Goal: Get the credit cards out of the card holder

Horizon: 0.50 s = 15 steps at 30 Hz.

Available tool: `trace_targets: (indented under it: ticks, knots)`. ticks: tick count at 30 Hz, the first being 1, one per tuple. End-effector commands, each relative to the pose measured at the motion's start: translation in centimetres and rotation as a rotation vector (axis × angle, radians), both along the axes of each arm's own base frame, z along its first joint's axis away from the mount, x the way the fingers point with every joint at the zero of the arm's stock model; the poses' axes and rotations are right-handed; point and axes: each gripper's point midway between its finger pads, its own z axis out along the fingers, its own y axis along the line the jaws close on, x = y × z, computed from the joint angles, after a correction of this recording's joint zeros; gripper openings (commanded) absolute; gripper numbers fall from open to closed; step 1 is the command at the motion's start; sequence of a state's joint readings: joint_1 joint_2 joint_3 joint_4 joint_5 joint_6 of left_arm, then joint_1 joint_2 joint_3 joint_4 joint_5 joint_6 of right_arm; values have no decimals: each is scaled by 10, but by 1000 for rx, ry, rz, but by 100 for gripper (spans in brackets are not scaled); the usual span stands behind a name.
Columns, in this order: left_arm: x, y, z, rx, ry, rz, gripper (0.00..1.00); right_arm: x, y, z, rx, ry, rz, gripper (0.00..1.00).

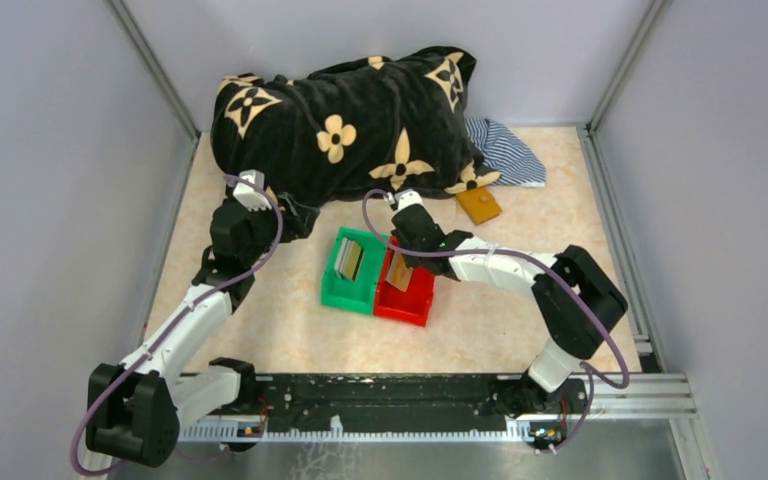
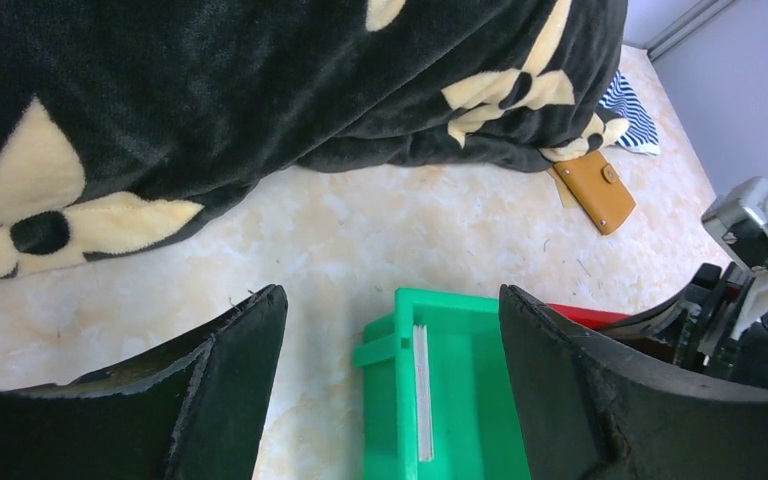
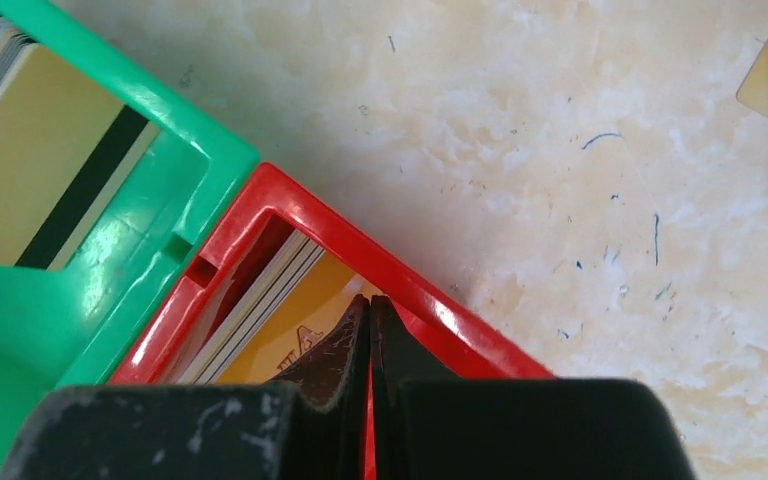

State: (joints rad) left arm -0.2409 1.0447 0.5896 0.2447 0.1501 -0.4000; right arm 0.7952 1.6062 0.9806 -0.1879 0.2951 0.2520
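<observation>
**A:** Where is the right pincer [image 3: 370, 305]?

**B:** Down over the red bin [image 3: 380, 260]. Its two fingers are pressed flat together, clenched, and nothing shows between them. The tips sit right at the yellow face of the cards [image 3: 270, 310] stacked on edge in that bin. I cannot tell whether they touch.

**A:** What is to its left?

**B:** The green bin [image 3: 210, 150], wall to wall with the red one. More cards [image 3: 30, 170] lean inside it (gold, with a dark stripe across the one facing out).

**A:** And the card holder [image 1: 478, 205]?

**B:** It is tan and closed, lying flat on the bench [image 1: 290, 330]. It is beyond the right pincer and off to its right, well apart from it, just at the hem of the black flowered blanket [image 1: 350, 110]. A striped cloth [image 1: 505, 150] lies farther back, behind the holder.

**A:** The left pincer [image 2: 390, 300]?

**B:** Released, with the fingers spread wide and nothing in them. It hangs above the bench, with the blanket close ahead of it. The corner of the green bin shows between its fingers, with a pale card edge standing inside. The right pincer is off to its right, over the red bin.
</observation>
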Motion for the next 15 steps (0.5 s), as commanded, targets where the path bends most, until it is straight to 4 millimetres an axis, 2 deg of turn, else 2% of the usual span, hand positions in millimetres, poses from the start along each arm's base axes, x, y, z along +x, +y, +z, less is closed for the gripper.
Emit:
trace_targets:
  ticks: [1, 3, 9, 10, 15]
  knots:
    - [-3, -3, -4, 1, 10, -9, 84, 25, 19, 25, 34, -78, 16, 0]
    - [-4, -2, -5, 4, 11, -7, 84, 30, 25, 19, 27, -70, 21, 0]
    - [-5, 0, -7, 8, 18, 3, 84, 30, 31, 34, 59, -79, 45, 0]
    - [-5, -1, -7, 7, 17, 2, 84, 29, 29, 50, 83, -110, 46, 0]
    - [-6, -6, -6, -32, 24, -14, 85, 25, 3, 61, 62, -175, -20, 0]
